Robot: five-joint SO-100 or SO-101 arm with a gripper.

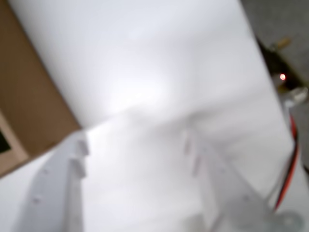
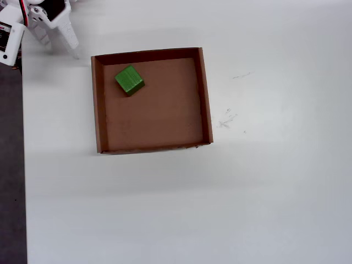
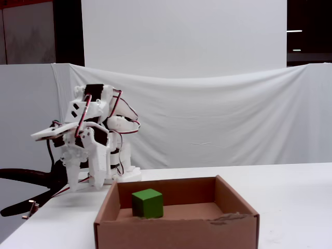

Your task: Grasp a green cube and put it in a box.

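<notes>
The green cube (image 2: 130, 80) lies inside the brown cardboard box (image 2: 207, 93), near its far left corner in the overhead view. It also shows in the fixed view (image 3: 147, 203), resting on the floor of the box (image 3: 176, 233). My gripper (image 2: 56, 39) is at the table's top left corner, outside the box and apart from the cube. In the blurred wrist view my gripper (image 1: 136, 140) has its white fingers (image 1: 72, 164) spread wide with only bare table between them, so it is open and empty. A corner of the box (image 1: 29, 111) shows at the left.
The white table (image 2: 264, 181) stretches to the right of and below the box. The folded arm (image 3: 93, 145) stands behind the box's left corner. The table's left edge (image 2: 23, 165) borders a dark floor. Red wires (image 1: 292, 159) run at the wrist view's right.
</notes>
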